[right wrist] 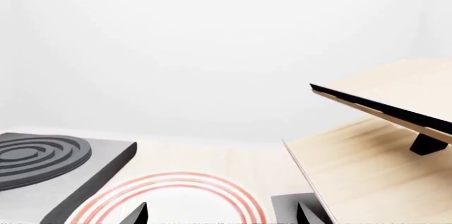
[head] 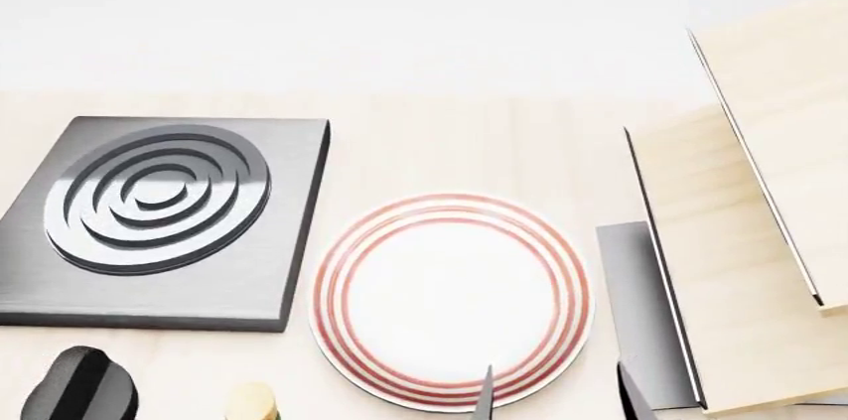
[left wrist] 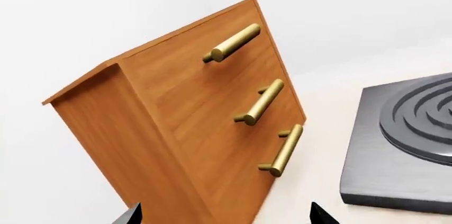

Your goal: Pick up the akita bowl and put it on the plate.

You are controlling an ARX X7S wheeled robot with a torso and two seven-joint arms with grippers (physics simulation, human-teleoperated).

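Note:
The akita bowl is out of view in all three views. The plate [head: 451,301], white with thin red rings, lies flat on the pale counter at the front centre and holds nothing. My right gripper [head: 557,398] is open at the plate's near right edge, and only its two dark fingertips show. In the right wrist view the plate [right wrist: 180,200] lies just ahead of the right gripper [right wrist: 222,214], whose jaws are wide apart with nothing between them. My left gripper [left wrist: 224,214] is also open and holds nothing, facing a wooden drawer cabinet [left wrist: 190,128].
A dark grey square burner [head: 159,211] with concentric rings sits left of the plate. A pale wooden shelf unit [head: 742,241] with slanted boards stands on a grey base [head: 630,281] right of the plate. The cabinet has three brass handles [left wrist: 261,102]. The burner's dark knob shows at front left.

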